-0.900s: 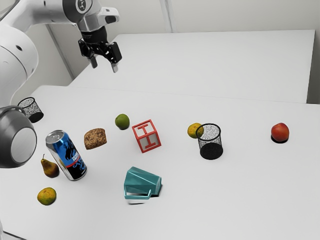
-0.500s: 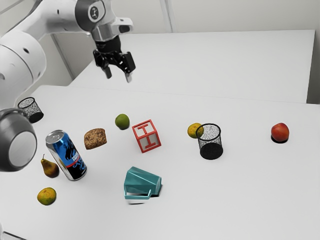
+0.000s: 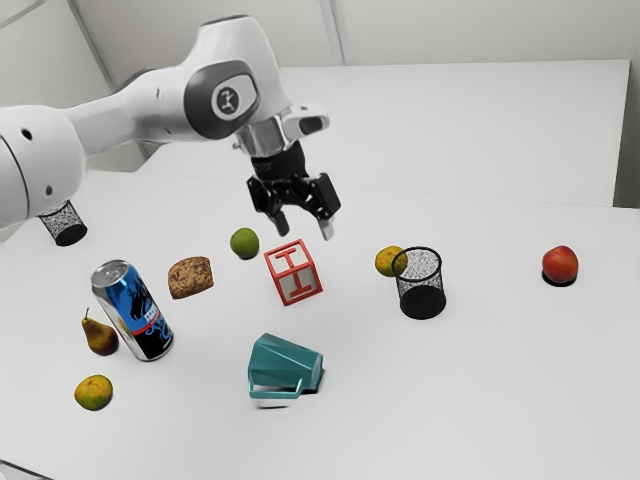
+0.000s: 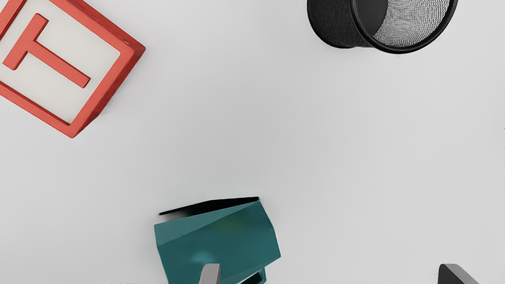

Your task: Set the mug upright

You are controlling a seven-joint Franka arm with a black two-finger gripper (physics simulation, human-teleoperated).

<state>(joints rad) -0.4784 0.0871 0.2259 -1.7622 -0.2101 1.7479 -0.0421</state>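
White tabletop (image 3: 500,400) spreads out before a pale wall (image 3: 480,30); from where I stand, in the exterior view, the black gripper (image 3: 304,224) hangs in the air over it, fingers wide apart and nothing held; the teal mug (image 3: 292,358) lies on its side on the table, its handle (image 3: 276,392) low on the near side, with the red-framed letter block (image 3: 294,274) just beyond it. Toward the exterior view's right sit a black mesh cup (image 3: 421,302), a yellowish fruit (image 3: 387,262) close behind it, and a red fruit (image 3: 560,264) well apart; toward the exterior view's left are a green fruit (image 3: 244,243), a brown lump (image 3: 190,277), a blue can (image 3: 134,312), a pear (image 3: 99,337) and a yellow-green fruit (image 3: 93,393).

Looking through the wrist view, both fingertips stand far apart with empty space between; one overlaps the tipped mug in sight, though I can't tell how high above it; the block and mesh cup lie farther off.
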